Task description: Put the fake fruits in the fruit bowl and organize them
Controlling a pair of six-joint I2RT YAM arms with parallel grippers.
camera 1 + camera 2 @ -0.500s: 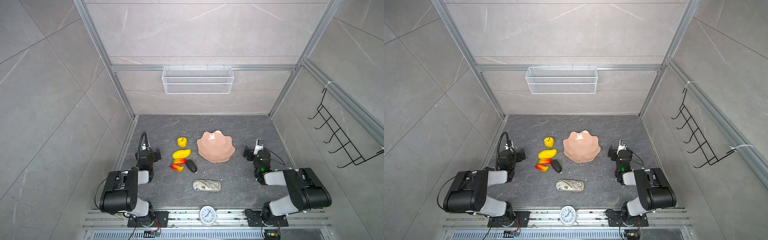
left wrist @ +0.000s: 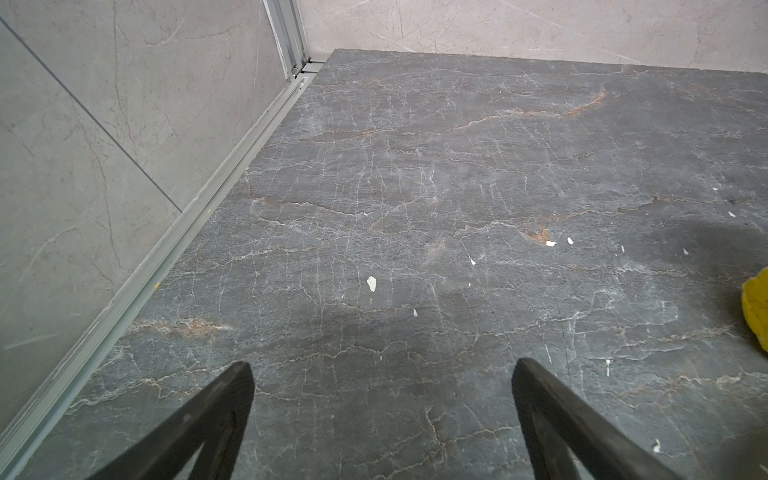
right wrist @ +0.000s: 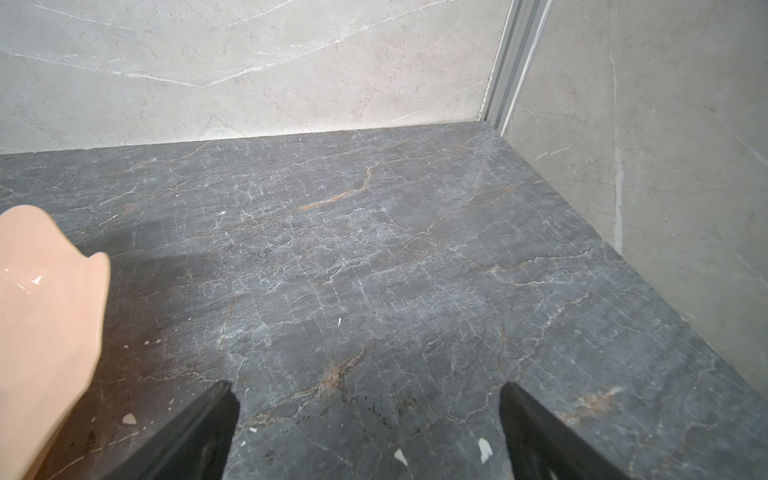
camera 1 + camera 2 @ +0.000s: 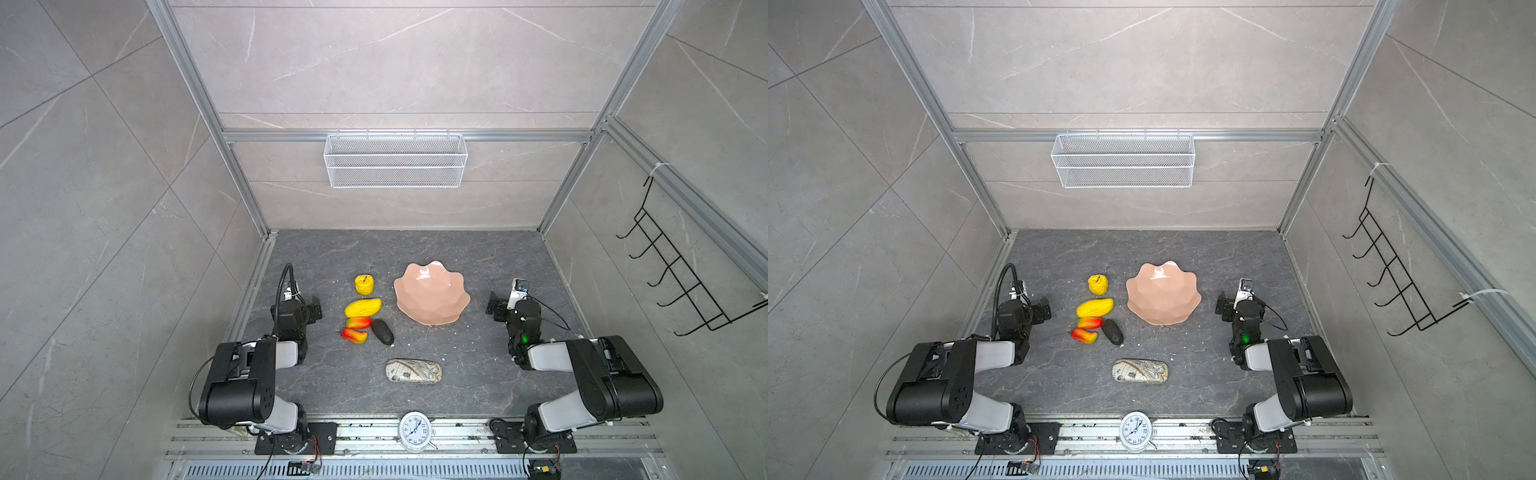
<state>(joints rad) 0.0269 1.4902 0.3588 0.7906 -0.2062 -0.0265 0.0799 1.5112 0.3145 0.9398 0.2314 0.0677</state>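
Five fake fruits lie left of centre on the dark stone table in both top views: a round bumpy yellow one (image 4: 364,285), a long yellow one (image 4: 363,308), two red-yellow-green ones (image 4: 358,322) (image 4: 354,335) and a black oval one (image 4: 382,331). To their right the peach-pink fruit bowl (image 4: 432,297) stands empty. My left gripper (image 4: 309,309) rests low, left of the fruits. It is open over bare table (image 2: 380,365), and a yellow fruit's edge (image 2: 758,307) shows beside it. My right gripper (image 4: 496,307) sits right of the bowl (image 3: 45,311), open (image 3: 368,386) and empty.
A beige map-patterned case (image 4: 413,371) lies near the front, below the black fruit. A white clock (image 4: 415,431) sits on the front rail. A white wire basket (image 4: 395,160) hangs on the back wall and a black hook rack (image 4: 681,282) on the right wall.
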